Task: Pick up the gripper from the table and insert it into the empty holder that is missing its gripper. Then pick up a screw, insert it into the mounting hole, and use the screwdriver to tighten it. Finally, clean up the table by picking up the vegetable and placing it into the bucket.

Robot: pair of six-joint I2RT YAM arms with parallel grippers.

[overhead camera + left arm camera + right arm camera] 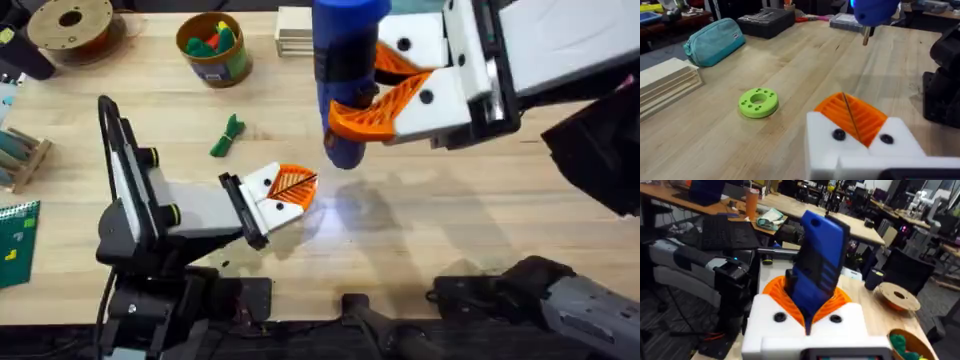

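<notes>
Now | right gripper (375, 95) pinching one screwdriver (346, 70) | left gripper (293, 190) pressed together | one vegetable (228, 136)

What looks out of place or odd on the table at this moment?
The vegetable lies loose on the table, outside the bucket. The right gripper holds the screwdriver high above the wood. Nothing looks spilled or damaged.

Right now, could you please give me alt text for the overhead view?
The right gripper holds the blue screwdriver upright above the table. The left gripper rests shut near a green vegetable.
</notes>
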